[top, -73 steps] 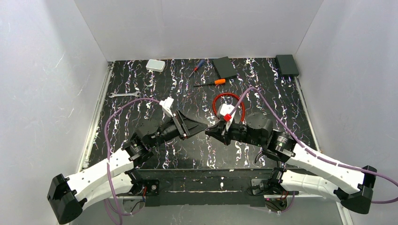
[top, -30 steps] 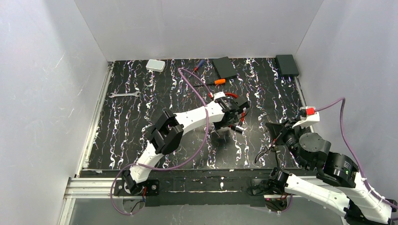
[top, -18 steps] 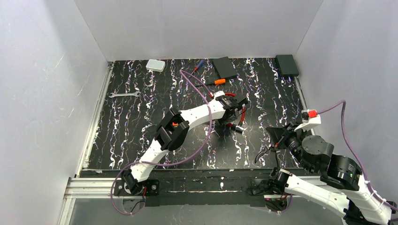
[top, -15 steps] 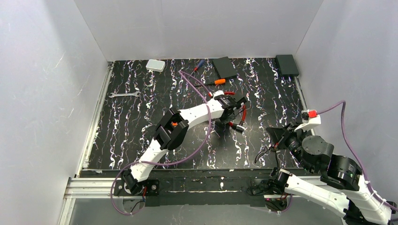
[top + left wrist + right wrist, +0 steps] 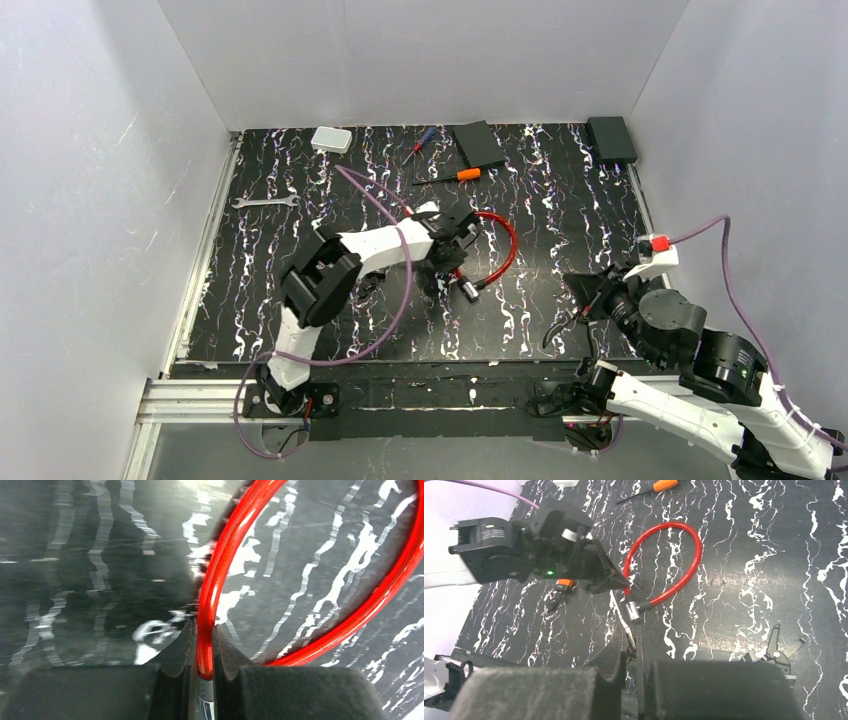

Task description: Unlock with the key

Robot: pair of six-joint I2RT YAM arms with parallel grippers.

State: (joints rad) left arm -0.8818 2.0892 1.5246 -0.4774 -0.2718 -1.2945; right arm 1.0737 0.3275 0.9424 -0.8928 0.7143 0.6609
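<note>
Unlocking of a cable lock, early stage. The left arm's fingers (image 5: 190, 647) are pinched tight on the red cable lock (image 5: 235, 545), gripping the cable near one end of its loop; the overhead view places this grip near the centre of the worktop (image 5: 300, 180), with the loop lying flat beyond it. The silvery lock barrel (image 5: 631, 611) rests on the worktop just beside those fingers, and both ends of the loop appear to run into it, so the lock reads as closed. A small orange-and-black object, taken to be the key (image 5: 565, 584), lies on the worktop near the left wrist, on the side away from the barrel; it is apart from the barrel and from either set of fingers, though its metal bit is too small to make out. The right arm's fingers (image 5: 623, 655) are drawn back towards the near right edge, well apart from the lock, and stand pressed nearly together; whether anything sits between them cannot be told. Judged progress: only the hold on the cable is secured. Left to do, by this reading: take up the key, steady the barrel, seat the bit in the keyway, turn it, and free the cable end.
</note>
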